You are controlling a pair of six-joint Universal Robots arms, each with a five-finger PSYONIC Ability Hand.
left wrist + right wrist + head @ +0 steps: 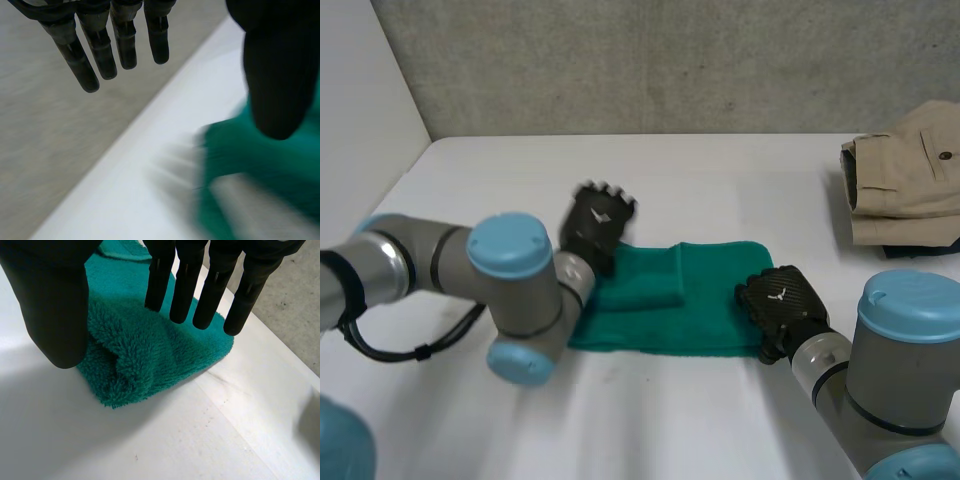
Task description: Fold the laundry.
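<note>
In the head view, a green terry towel (pixel 712 300) lies in the middle of the white table (pixel 720 175), lengthwise across it, with a flap doubled over on its left part. The left hand (pixel 598 225) is at the towel's far left corner, with the back of the hand facing up. The right hand (pixel 782 303) is at the towel's near right corner, resting on or just over the edge. A stack of folded beige garments (pixel 908 175) sits well apart, at the table's far right, on top of something dark. A grey wall (pixel 670 60) stands behind the table.

In the left wrist view, the left hand (pixel 102 52) is spread wide, its fingers straight and apart from the thumb (pixel 276 75), with nothing between them. The towel (pixel 270 170) is blurred below the thumb, with bare table (pixel 140 200) beside it.

In the right wrist view, the right hand (pixel 186 285) is also wide, with straight fingers and the thumb (pixel 52 305) held well away. It hangs over the towel (pixel 150 352) and grips nothing. The towel's corner beneath the thumb is rumpled, with a fold of pile doubled over itself. Bare table (pixel 200 440) lies just past it.
</note>
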